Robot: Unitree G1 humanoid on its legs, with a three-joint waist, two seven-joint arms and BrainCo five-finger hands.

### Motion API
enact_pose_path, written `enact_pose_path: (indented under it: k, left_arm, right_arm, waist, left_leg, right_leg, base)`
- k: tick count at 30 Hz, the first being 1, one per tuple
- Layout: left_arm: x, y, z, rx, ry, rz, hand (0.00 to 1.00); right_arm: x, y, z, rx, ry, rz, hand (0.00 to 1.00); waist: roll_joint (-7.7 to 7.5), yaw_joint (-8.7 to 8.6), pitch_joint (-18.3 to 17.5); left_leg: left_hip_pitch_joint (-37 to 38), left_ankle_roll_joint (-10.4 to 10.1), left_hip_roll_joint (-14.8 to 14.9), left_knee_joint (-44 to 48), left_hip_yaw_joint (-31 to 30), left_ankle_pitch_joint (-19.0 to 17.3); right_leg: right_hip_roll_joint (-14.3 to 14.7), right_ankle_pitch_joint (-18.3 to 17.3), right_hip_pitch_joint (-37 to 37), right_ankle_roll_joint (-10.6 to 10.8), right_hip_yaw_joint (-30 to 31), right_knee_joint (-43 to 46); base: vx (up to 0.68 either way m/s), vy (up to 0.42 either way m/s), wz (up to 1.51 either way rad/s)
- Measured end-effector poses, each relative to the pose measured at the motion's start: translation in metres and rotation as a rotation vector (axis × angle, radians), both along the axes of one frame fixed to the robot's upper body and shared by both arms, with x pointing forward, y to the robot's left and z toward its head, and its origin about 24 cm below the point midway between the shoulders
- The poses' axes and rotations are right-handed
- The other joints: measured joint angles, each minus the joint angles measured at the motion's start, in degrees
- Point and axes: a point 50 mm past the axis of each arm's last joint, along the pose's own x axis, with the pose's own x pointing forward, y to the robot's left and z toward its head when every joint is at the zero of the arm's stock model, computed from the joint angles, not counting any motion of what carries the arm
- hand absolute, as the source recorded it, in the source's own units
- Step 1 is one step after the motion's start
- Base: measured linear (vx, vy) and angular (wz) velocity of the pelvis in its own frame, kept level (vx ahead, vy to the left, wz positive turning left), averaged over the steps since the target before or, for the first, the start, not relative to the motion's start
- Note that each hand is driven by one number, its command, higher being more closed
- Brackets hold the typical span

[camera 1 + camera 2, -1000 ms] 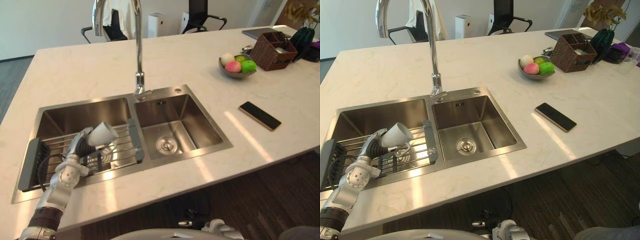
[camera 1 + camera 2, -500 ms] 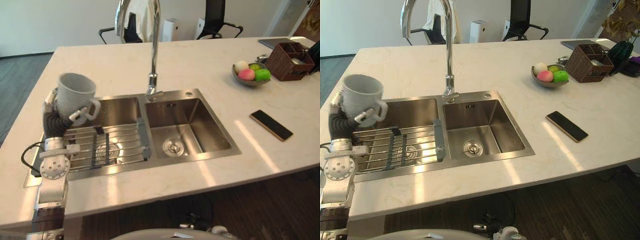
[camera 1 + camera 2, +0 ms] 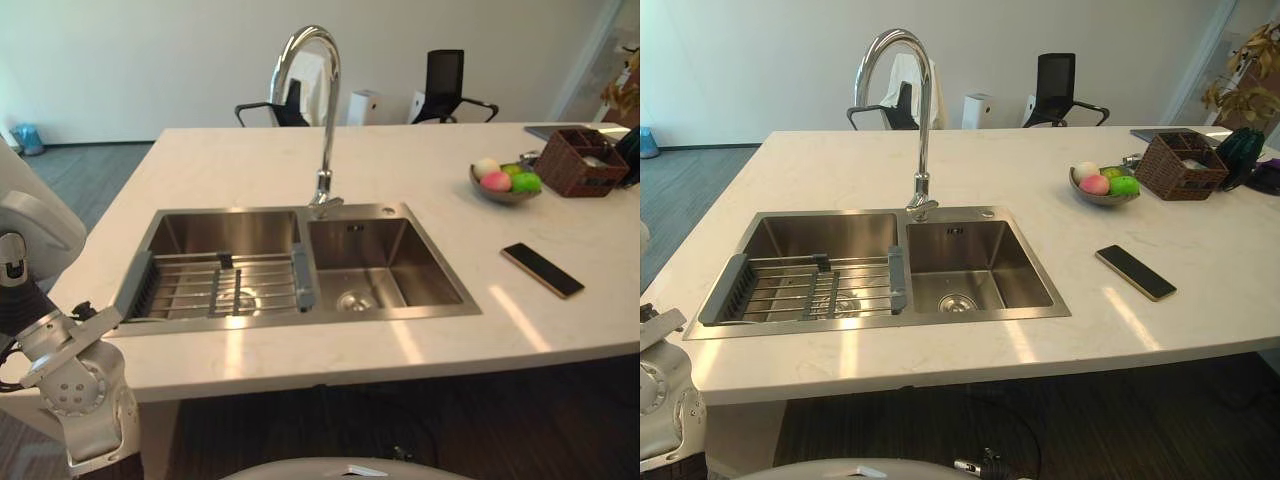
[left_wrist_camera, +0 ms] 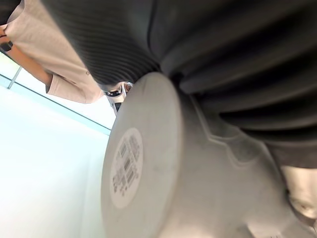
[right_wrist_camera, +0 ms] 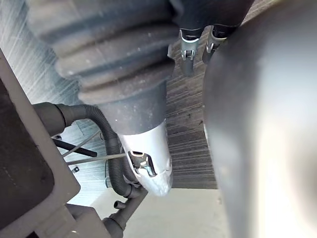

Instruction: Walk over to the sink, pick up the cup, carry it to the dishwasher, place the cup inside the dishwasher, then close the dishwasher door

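The white cup (image 3: 30,225) is at the far left edge of the left eye view, off the counter's left end and well clear of the sink (image 3: 300,322). My left hand (image 3: 18,305) is shut on it, with its dark ribbed cover just under the cup. Seen from the left wrist, the cup's base (image 4: 163,173) with a sticker presses close against the cover (image 4: 198,49). My right hand (image 5: 114,74) hangs low over a dark wood floor. No dishwasher is in sight.
A wire rack (image 3: 220,285) lies across the left basin, and a tall curved tap (image 3: 325,110) rises behind the divider. On the counter to the right are a fruit bowl (image 3: 505,182), a phone (image 3: 541,270) and a wicker basket (image 3: 583,160). Chairs stand behind the island.
The camera has pulled back and turned, so the whole picture has shifted. My left hand has carried the cup from above the rack out past the counter's left end.
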Motion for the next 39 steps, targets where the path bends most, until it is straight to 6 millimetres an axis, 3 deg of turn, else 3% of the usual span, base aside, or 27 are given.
enact_pose_path:
  k: [4,5,7,8,13,17,18,19,20,21,22,24,25,26,28,29,30,31,32,33,34,38,39]
  left_arm:
    - [0.01,-0.021,-0.004,-0.043,-0.009,-0.14,1.0]
    - [0.014,-0.031,-0.006,-0.086,-0.016,-0.218,1.0]
    - [0.017,-0.039,-0.008,-0.102,-0.018,-0.278,1.0]
    - [0.02,-0.051,-0.009,-0.124,-0.026,-0.351,1.0]
    - [0.015,-0.046,-0.018,-0.153,-0.002,-0.35,1.0]
    - [0.009,-0.042,-0.029,-0.179,0.071,-0.319,1.0]
    - [0.008,-0.042,-0.032,-0.19,0.089,-0.322,1.0]
    - [0.008,-0.042,-0.034,-0.205,0.095,-0.339,1.0]
    - [0.008,-0.042,-0.034,-0.209,0.094,-0.35,1.0]
    - [0.011,-0.046,-0.033,-0.214,0.077,-0.391,1.0]
    - [0.011,-0.049,-0.032,-0.202,0.069,-0.419,1.0]
    - [0.012,-0.053,-0.03,-0.195,0.058,-0.453,1.0]
    - [0.016,-0.059,-0.027,-0.188,0.041,-0.488,1.0]
    - [0.018,-0.061,-0.025,-0.179,0.034,-0.504,1.0]
    - [0.019,-0.059,-0.022,-0.173,0.023,-0.505,1.0]
    - [0.019,-0.058,-0.021,-0.176,0.02,-0.501,1.0]
    - [0.019,-0.057,-0.02,-0.176,0.022,-0.502,1.0]
    - [0.02,-0.059,-0.018,-0.165,0.03,-0.522,1.0]
    - [0.021,-0.066,-0.015,-0.152,0.028,-0.565,1.0]
    - [0.023,-0.071,-0.016,-0.15,0.032,-0.593,1.0]
    - [0.029,-0.076,-0.022,-0.151,0.061,-0.622,1.0]
    - [0.036,-0.084,-0.035,-0.178,0.118,-0.654,1.0]
    - [0.036,-0.087,-0.035,-0.177,0.116,-0.669,1.0]
  right_arm:
    - [-0.011,-0.009,0.001,0.015,-0.045,-0.136,0.0]
    - [-0.019,-0.011,0.0,0.032,-0.067,-0.236,0.0]
    - [-0.029,-0.013,-0.002,0.041,-0.073,-0.301,0.0]
    - [-0.044,-0.018,-0.003,0.028,-0.071,-0.368,0.0]
    - [-0.076,-0.032,-0.006,-0.019,-0.022,-0.494,0.0]
    - [-0.075,-0.033,-0.007,-0.029,-0.018,-0.479,0.0]
    - [-0.072,-0.035,-0.008,-0.036,-0.016,-0.471,0.0]
    - [-0.069,-0.033,-0.009,-0.033,-0.019,-0.487,0.0]
    - [-0.069,-0.032,-0.009,-0.032,-0.022,-0.505,0.0]
    - [-0.068,-0.034,-0.01,-0.034,-0.02,-0.54,0.0]
    - [-0.063,-0.044,-0.008,-0.056,-0.044,-0.561,0.0]
    - [-0.057,-0.058,-0.004,-0.087,-0.07,-0.564,0.0]
    - [-0.054,-0.066,-0.001,-0.103,-0.083,-0.565,0.0]
    - [-0.053,-0.067,-0.001,-0.105,-0.086,-0.579,0.0]
    - [-0.041,-0.07,0.0,-0.106,-0.116,-0.602,0.0]
    - [-0.036,-0.071,0.0,-0.111,-0.136,-0.632,0.0]
    - [-0.032,-0.064,-0.002,-0.091,-0.129,-0.628,0.0]
    - [-0.029,-0.057,-0.005,-0.065,-0.113,-0.603,0.0]
    - [-0.023,-0.055,-0.004,-0.061,-0.14,-0.607,0.0]
    - [-0.018,-0.053,-0.002,-0.059,-0.18,-0.625,0.0]
    - [-0.024,-0.045,-0.006,-0.037,-0.136,-0.599,0.0]
    - [-0.039,-0.036,-0.009,-0.013,-0.077,-0.579,0.0]
    - [-0.035,-0.034,-0.008,-0.004,-0.093,-0.571,0.0]
  waist:
    - [0.23,-1.49,-0.1]
    - [0.19,-2.53,-0.1]
    - [0.2,-2.84,-0.1]
    - [0.26,-2.82,-0.1]
    - [0.93,-1.99,0.6]
    - [0.99,0.31,1.4]
    - [1.08,0.69,2.1]
    - [0.42,0.98,2.9]
    - [-1.17,1.04,3.4]
    - [-1.97,1.07,4.6]
    - [-0.78,1.71,5.2]
    - [1.4,1.46,5.2]
    - [2.85,0.55,5.5]
    - [2.68,0.26,5.5]
    - [2.18,2.03,5.9]
    - [1.76,2.92,6.2]
    - [1.31,3.4,6.8]
    - [1.12,3.5,8.0]
    - [1.64,2.94,9.0]
    - [2.29,2.38,9.8]
    - [2.35,1.29,10.5]
    - [0.83,1.21,10.5]
    - [1.44,0.68,10.1]
  left_leg:
    - [-1.6,0.0,0.5,-0.3,0.4,-0.2]
    - [-1.5,-0.2,0.8,-0.3,0.4,-0.3]
    - [-1.3,-0.6,1.0,-0.3,0.4,-0.4]
    - [-1.1,-0.9,1.3,-0.1,0.3,-0.6]
    - [-1.5,-1.3,1.4,-0.3,-3.5,0.1]
    - [-3.4,-1.2,0.1,-0.3,-12.3,1.7]
    - [-5.1,1.5,-0.9,-0.4,-13.0,1.9]
    - [-5.7,9.7,-1.4,-0.3,-6.2,-1.3]
    - [-5.8,12.3,-1.4,0.4,-0.4,-3.4]
    - [-8.1,11.9,1.0,9.6,13.5,-6.2]
    - [-9.5,11.3,3.6,17.7,23.3,-8.6]
    - [-7.9,10.6,5.4,20.5,31.0,-10.0]
    - [-7.0,5.8,4.9,18.3,32.1,-10.5]
    - [-6.8,5.3,3.6,17.1,30.1,-10.1]
    - [-7.0,6.2,0.2,14.3,25.6,-9.5]
    - [-6.6,6.9,-1.6,13.6,22.6,-9.6]
    - [-5.8,7.5,-3.0,13.5,20.2,-10.0]
    - [-4.8,8.1,-4.6,13.5,15.8,-10.7]
    - [-4.1,8.9,-5.5,13.5,11.0,-11.3]
    - [-4.1,9.1,-5.8,13.5,5.2,-11.3]
    - [-4.0,9.1,-6.7,13.8,-0.7,-11.0]
    - [-1.1,9.0,-10.4,13.3,-11.1,-11.0]
    - [-0.9,8.5,-10.4,13.6,-14.0,-11.3]
  right_leg:
    - [-1.0,0.2,-1.0,-0.3,-5.4,-1.5]
    - [-1.1,0.2,-1.0,-0.3,-6.8,-1.4]
    - [-1.2,0.2,-1.0,-0.3,-7.5,-1.0]
    - [-1.2,0.1,-1.0,-0.2,-8.3,0.0]
    - [-1.1,-3.9,-0.8,0.2,-10.8,5.9]
    - [-2.5,-6.9,1.6,0.5,-20.3,8.5]
    - [-3.6,-7.4,3.3,0.8,-26.5,8.3]
    - [-5.1,-7.6,5.4,1.1,-33.7,7.8]
    - [-6.5,-7.3,6.5,1.4,-37.2,6.8]
    - [-8.5,-7.4,8.5,2.1,-44.6,6.6]
    - [-9.5,-7.8,9.8,2.6,-50.8,7.2]
    - [-9.4,-8.2,12.9,3.3,-58.4,8.7]
    - [-8.3,-8.2,15.3,3.3,-61.6,9.8]
    - [-9.1,-8.3,15.7,3.4,-62.7,10.8]
    - [-11.9,-8.3,16.8,3.4,-64.2,16.4]
    - [-15.3,-8.2,17.3,3.3,-64.5,23.0]
    - [-18.5,-7.3,18.0,2.1,-64.1,29.2]
    - [-22.5,-3.9,17.8,-4.2,-61.4,38.4]
    - [-24.3,-3.1,13.9,-10.7,-52.2,46.7]
    - [-18.2,-10.9,5.7,-5.2,-34.8,48.3]
    - [-10.8,-15.5,1.0,-2.3,-23.5,44.1]
    - [-5.0,-19.5,-6.5,-0.5,-8.0,32.4]
    - [-2.4,-19.7,-9.7,-0.5,-2.2,30.0]
  base:
    - [-0.01,0.0,-0.18]
    - [0.03,-0.006,-0.08]
    - [0.05,-0.028,-0.01]
    - [0.07,-0.04,0.04]
    - [0.09,-0.049,0.39]
    - [0.07,-0.063,1.34]
    - [0.0,-0.012,2.38]
    - [0.0,0.032,2.6]
    - [0.0,0.107,2.96]
    - [0.0,0.166,2.96]
    - [0.0,0.164,2.89]
    - [0.05,0.133,2.68]
    - [0.09,0.171,2.81]
    - [0.1,0.228,2.42]
    - [0.09,0.231,1.47]
    - [0.15,0.245,1.21]
    - [0.23,0.266,1.61]
    - [0.27,0.207,1.86]
    - [0.29,0.147,2.46]
    - [0.32,0.072,3.02]
    - [0.22,0.03,2.69]
    - [0.29,-0.004,1.7]
    - [0.3,-0.061,1.18]
